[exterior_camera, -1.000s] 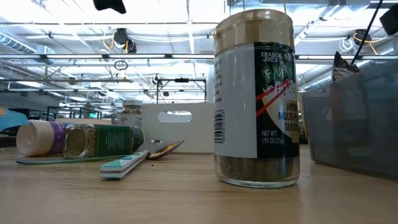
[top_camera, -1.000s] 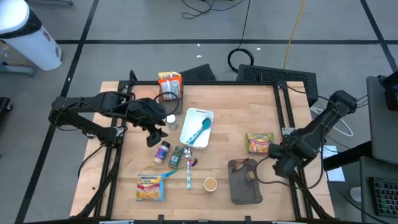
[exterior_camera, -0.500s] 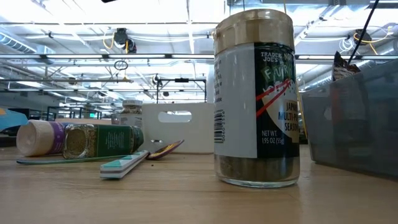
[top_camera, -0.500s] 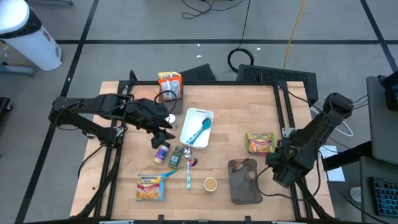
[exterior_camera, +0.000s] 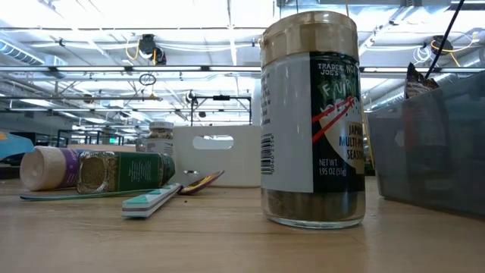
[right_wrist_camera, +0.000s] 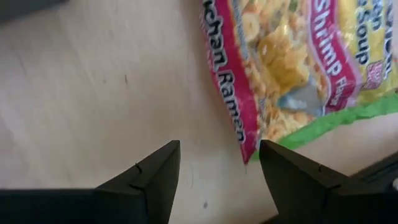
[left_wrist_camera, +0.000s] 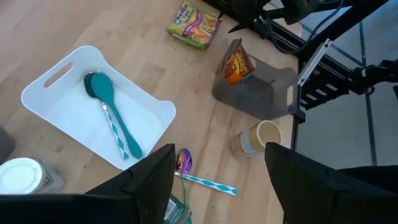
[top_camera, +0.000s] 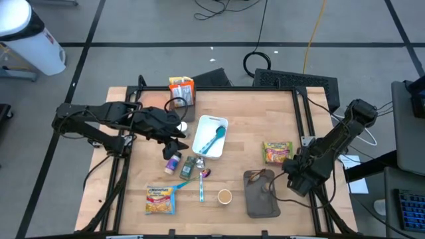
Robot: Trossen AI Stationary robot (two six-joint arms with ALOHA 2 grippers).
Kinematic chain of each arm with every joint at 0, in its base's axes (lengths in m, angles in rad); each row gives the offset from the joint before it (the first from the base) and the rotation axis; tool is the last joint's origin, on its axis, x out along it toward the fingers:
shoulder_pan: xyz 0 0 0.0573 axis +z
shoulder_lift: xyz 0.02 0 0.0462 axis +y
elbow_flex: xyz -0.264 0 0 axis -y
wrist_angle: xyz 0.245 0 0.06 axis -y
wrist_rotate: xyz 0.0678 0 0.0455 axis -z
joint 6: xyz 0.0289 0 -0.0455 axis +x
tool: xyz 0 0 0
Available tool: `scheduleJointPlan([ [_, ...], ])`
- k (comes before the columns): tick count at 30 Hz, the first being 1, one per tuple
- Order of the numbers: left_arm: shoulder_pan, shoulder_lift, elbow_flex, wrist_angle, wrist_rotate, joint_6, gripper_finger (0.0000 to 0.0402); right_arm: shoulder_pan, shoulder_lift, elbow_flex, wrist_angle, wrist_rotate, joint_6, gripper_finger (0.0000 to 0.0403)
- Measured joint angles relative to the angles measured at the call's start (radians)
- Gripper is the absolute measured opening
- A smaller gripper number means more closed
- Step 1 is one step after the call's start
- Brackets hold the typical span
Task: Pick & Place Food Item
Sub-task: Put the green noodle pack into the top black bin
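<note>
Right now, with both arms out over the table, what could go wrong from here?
Two risks. The left gripper, open, hangs above the crowded jars: lowering onto the purple-label jar may knock the green-label jar beside it. The right gripper, open, sits at the shrimp ramen packet edge; closing there may just push the flat bag.

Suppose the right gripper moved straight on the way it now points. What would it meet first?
The right gripper, open and empty, points down at the bare wooden table, just beside the shrimp ramen packet. It would probably meet the table first, though depth is unclear.
</note>
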State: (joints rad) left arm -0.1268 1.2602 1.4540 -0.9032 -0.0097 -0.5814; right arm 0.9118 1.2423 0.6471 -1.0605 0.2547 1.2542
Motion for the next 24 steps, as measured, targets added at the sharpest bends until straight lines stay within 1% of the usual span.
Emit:
scheduleJointPlan([
  [7, 0.000, 0.000, 0.000, 0.010, -0.001, -0.005, 0.0255, -0.039, 0.000, -0.026, -0.015, 0.100, -0.009, 0.0211],
  [9, 0.000, 0.000, 0.000, 0.021, -0.001, -0.005, 0.0255, -0.052, 0.000, -0.042, -0.001, 0.100, -0.016, 0.0205],
  [12, 0.001, 0.000, 0.000, 0.035, -0.001, -0.005, 0.0255, -0.073, 0.000, -0.060, 0.029, 0.086, -0.033, 0.0186],
  [17, 0.001, 0.000, 0.000, 0.037, -0.001, -0.009, 0.0255, -0.094, 0.000, -0.061, 0.032, 0.082, -0.047, 0.0130],
  [20, 0.001, 0.000, 0.000, 0.037, -0.001, -0.008, 0.0255, -0.095, 0.000, -0.061, 0.033, 0.079, -0.062, 0.0085],
  [24, 0.001, 0.000, 0.000, 0.037, -0.001, -0.008, 0.0255, -0.094, 0.000, -0.061, 0.037, 0.043, -0.067, 0.0017],
])
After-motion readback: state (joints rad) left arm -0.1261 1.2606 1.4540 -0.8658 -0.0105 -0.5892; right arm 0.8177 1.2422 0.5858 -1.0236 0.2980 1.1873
